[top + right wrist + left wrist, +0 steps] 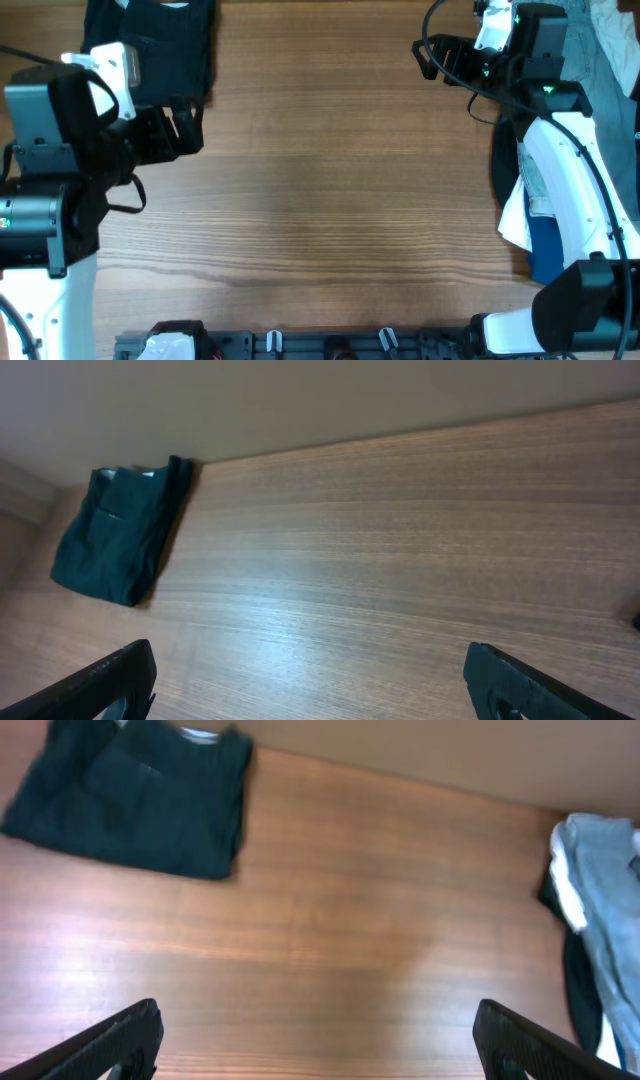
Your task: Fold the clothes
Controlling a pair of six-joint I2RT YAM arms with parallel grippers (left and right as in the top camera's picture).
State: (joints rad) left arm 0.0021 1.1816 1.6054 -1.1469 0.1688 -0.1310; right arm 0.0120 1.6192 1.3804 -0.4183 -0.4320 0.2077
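Plainly, the black garment [165,45] lies folded at about 11 o'clock on the counter [320,200], its small white label just showing at the far edge. The left end effector [192,128] hangs high above the counter, at roughly 10 o'clock, fingers spread wide and empty. A careless sweep at counter height could catch the garment's near edge and pull the fold open, because soft cloth slides easily on smooth wood.

At about 1 o'clock, the right end effector [428,58] is also spread wide, with nothing between its fingers. Its arm lies across the unfolded heap at 3 o'clock: light-blue denim [610,100], a white garment [512,220] and a dark blue piece [545,262], overlapping near the counter's edge.

The main risk, in my judgement, is there. A pinch into that heap may take two layers at once, or the arm may drag a loose piece off the edge. How the garments interlock beneath the arm is hidden.
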